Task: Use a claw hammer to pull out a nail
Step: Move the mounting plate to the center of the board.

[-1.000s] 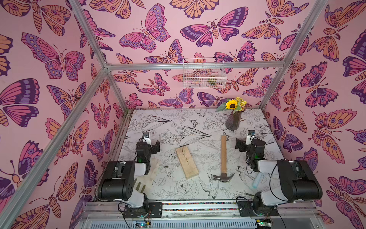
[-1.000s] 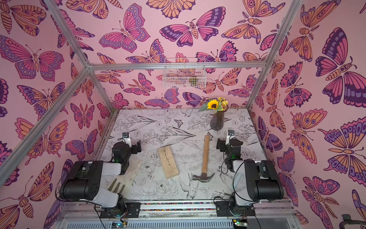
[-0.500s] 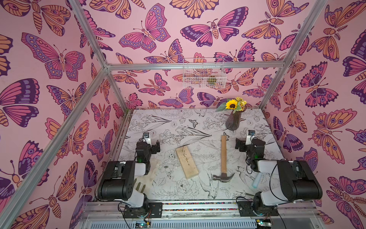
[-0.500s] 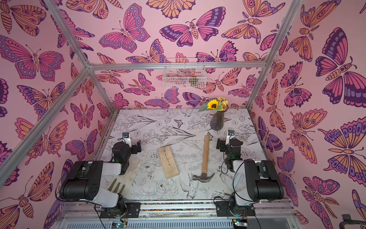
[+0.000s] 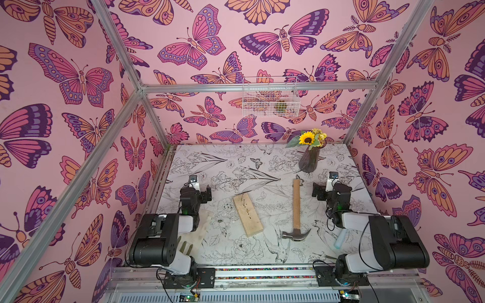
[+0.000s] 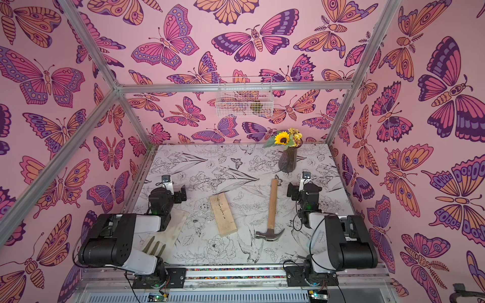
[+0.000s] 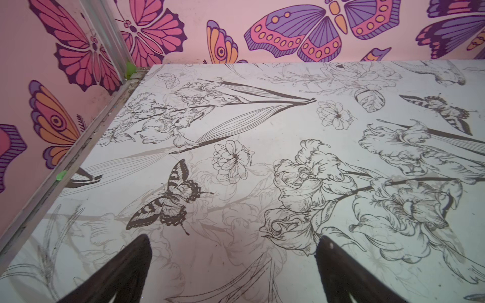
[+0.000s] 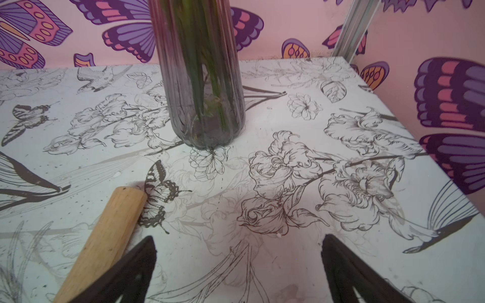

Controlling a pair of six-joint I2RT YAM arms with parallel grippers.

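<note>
**A:** Nearest item?

**B:** The claw hammer [image 5: 296, 210]. It lies flat around 5 o'clock from table centre, with the steel head toward the near edge and the handle running out toward 1 o'clock. Nothing touches it.

**A:** Next?

**B:** A wooden block [image 5: 248, 212], just to the 9 o'clock side of centre and apart from the hammer. A thin dark upright near its far end looks like the nail [image 5: 243, 200], though it is very small.

**A:** Grippers?

**B:** The left gripper [image 7: 236, 241] is at 9 o'clock, jaws spread wide over bare table and empty. The right gripper [image 8: 238, 241] is at 3 o'clock, equally wide and empty, with the handle's end just outside its jaws.

**A:** Beyond those?

**B:** A vase [image 5: 309, 161] of flowers at 1 o'clock and a wire basket [image 5: 270, 101] on the far wall at 12.

**A:** Progress?

**B:** None, by my judgement. The hammer is not yet grasped, and hooking and levering are all still to do.
</note>
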